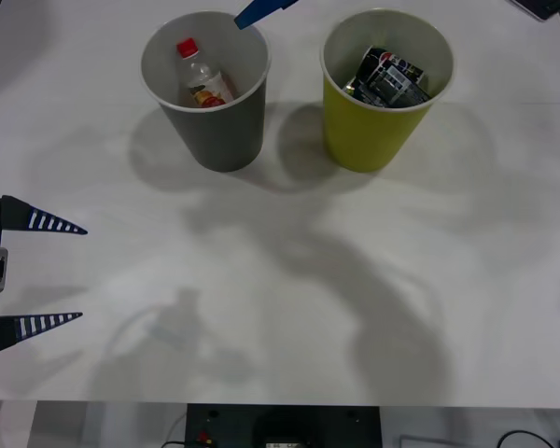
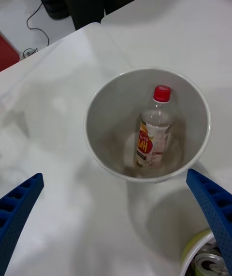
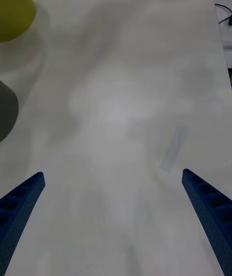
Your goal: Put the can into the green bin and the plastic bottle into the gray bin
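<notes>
Front view shows the small clear plastic bottle with a red cap (image 1: pixel 202 77) lying inside the dark gray cup-shaped bin (image 1: pixel 226 131) and the crushed dark drink can (image 1: pixel 389 77) inside the yellow-green cup-shaped bin (image 1: pixel 369 131); both sorts look done. Right hand (image 2: pixel 116 223) hangs spread and empty above the gray bin, so lifting straight up would avoid clipping its rim. Left hand (image 1: pixel 65 273), released, sits at the white bench's (image 1: pixel 280 308) left edge. Right wrist view best shows the bottle's label.

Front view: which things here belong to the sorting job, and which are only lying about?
Job:
- crushed black drink can, inside yellow-green cup-shaped bin
- clear red-capped plastic bottle, inside dark gray cup-shaped bin

Lying about:
- small pale strip on white table
</notes>
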Robot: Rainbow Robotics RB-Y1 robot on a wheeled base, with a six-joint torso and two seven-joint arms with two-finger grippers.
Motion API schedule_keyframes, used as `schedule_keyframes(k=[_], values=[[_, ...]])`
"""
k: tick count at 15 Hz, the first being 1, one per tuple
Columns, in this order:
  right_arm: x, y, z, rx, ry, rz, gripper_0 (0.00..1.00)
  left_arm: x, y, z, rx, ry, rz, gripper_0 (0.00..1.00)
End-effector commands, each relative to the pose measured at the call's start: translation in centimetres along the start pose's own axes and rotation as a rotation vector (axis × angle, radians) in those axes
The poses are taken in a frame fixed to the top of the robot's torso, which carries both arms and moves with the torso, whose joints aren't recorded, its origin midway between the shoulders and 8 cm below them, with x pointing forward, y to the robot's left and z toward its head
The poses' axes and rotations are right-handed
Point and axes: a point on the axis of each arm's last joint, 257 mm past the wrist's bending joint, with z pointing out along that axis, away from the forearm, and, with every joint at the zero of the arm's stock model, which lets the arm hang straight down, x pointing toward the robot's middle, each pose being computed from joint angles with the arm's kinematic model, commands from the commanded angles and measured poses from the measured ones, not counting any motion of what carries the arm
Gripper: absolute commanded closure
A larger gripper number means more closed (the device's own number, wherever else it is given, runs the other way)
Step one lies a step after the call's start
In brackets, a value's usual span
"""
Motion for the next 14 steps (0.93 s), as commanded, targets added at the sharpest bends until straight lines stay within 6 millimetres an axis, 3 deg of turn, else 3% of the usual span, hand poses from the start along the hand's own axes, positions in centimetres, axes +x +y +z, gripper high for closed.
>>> schedule_keyframes(k=[1, 14], values=[[2.5, 0.8, -2.0, -0.019, -0.014, -0.03, 0.0, 0.0, 0.0, 0.0, 0.0, 0.0, 0.0, 0.02], [16.3, 9.0, -6.8, -0.024, -0.021, -0.266, 0.0, 0.0, 0.0, 0.0, 0.0, 0.0, 0.0, 0.02]])
